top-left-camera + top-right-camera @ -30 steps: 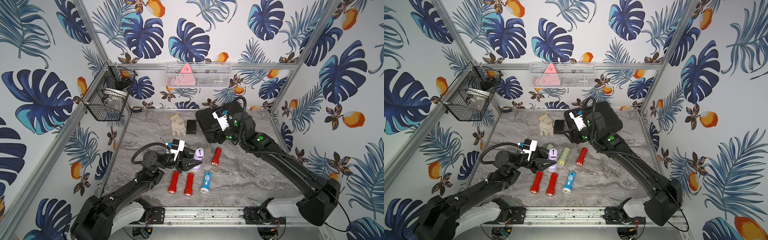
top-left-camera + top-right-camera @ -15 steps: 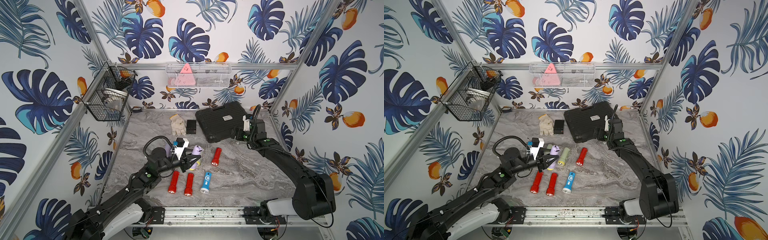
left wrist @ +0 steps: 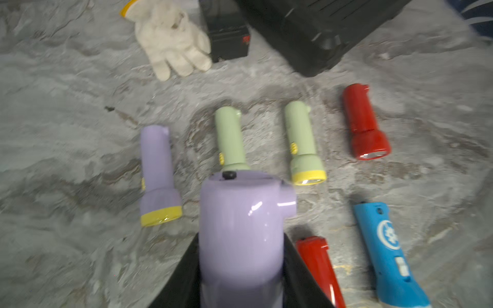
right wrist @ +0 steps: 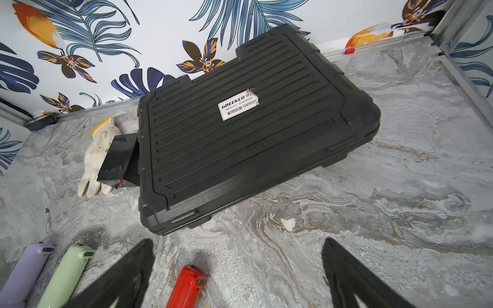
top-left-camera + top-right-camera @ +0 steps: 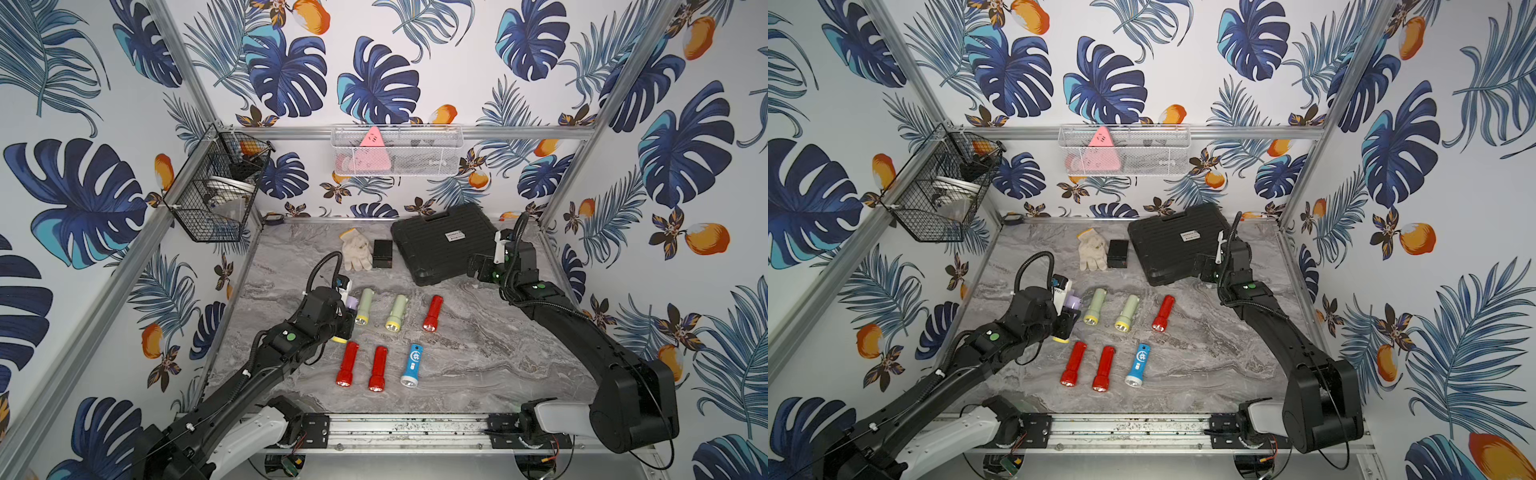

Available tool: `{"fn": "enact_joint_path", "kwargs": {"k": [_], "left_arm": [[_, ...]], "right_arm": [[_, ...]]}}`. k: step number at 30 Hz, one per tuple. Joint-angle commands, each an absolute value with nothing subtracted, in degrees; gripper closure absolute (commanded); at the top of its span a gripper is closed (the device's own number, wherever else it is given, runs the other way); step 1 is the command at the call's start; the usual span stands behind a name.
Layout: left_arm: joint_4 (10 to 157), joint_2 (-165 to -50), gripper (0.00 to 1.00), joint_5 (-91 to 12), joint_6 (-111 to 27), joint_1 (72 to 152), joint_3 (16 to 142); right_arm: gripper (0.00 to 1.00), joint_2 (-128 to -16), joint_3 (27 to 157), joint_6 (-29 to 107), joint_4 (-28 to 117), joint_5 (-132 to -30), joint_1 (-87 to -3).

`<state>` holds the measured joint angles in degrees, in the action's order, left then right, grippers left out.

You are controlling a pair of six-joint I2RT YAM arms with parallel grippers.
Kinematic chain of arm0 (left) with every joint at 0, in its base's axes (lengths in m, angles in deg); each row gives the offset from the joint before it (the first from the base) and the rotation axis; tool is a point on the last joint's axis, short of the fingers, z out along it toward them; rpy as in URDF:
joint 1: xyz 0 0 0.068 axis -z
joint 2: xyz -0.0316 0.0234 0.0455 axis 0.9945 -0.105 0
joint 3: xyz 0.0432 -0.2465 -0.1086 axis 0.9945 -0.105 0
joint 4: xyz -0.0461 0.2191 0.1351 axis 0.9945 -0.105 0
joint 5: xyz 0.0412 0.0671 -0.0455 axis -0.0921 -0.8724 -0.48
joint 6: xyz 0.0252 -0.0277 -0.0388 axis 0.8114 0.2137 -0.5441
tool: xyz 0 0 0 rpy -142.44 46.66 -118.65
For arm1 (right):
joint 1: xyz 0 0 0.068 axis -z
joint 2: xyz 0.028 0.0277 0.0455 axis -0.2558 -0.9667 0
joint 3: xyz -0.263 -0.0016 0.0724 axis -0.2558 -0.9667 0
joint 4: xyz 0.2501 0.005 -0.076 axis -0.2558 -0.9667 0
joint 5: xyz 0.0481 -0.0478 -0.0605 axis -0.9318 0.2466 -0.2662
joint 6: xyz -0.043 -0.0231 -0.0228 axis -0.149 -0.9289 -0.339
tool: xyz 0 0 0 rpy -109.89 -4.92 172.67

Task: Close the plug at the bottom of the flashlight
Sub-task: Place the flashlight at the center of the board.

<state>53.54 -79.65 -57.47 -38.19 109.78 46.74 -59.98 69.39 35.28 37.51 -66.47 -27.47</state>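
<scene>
Tool on L (image 3: 241,256) grips glossy lilac cylindrical flashlight (image 3: 240,213); R tool (image 4: 237,242) splayed wide, empty

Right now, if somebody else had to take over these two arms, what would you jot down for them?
Left gripper: shut on a lilac flashlight, tail end facing toward its wrist camera.
Right gripper: open, empty, beside the black tool case.
A second lilac flashlight lies on the marble table next to a green flashlight.
Done: flashlight picked up. A dark plug shows at its tail; too blurred to tell whether it is seated.
To do: check that plug and press it shut if needed.
</scene>
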Motion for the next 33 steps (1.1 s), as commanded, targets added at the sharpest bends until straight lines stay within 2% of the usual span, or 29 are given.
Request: {"fn": "enact_joint_path", "kwargs": {"k": [1, 6, 13, 15, 20, 26, 30, 33], "left_arm": [[48.3, -82.9, 1.0, -58.2, -42.9, 107.1, 47.6], [46.0, -87.2, 1.0, -58.5, -47.4, 106.4, 46.1], [46.7, -84.5, 1.0, -63.8, -49.4, 106.3, 42.3], [46.3, -84.0, 1.0, -62.3, -49.4, 105.8, 42.3], [41.7, -89.1, 1.0, -62.2, -51.2, 101.1, 44.7], [49.7, -96.2, 1.0, -57.6, -39.5, 91.5, 50.1], [48.6, -105.3, 1.0, -57.6, -32.6, 88.5, 59.2], [54.0, -108.5, 1.0, -57.5, -30.7, 87.3, 60.7]], "right_arm": [[0.0, -58.9, 69.2, 34.2, 38.7, -65.3, -27.5], [0.0, -57.6, 68.5, 34.5, 39.6, -65.7, -27.5], [0.0, -58.8, 69.1, 35.4, 39.0, -68.0, -27.5], [0.0, -59.1, 69.3, 35.6, 38.6, -68.1, -27.5], [0.0, -58.0, 69.0, 35.3, 38.6, -68.0, -27.5], [0.0, -55.9, 68.0, 34.9, 39.8, -66.9, -27.5], [0.0, -56.2, 68.1, 34.9, 39.9, -67.2, -27.5], [0.0, -56.2, 68.2, 34.8, 40.1, -67.3, -27.4]]}}
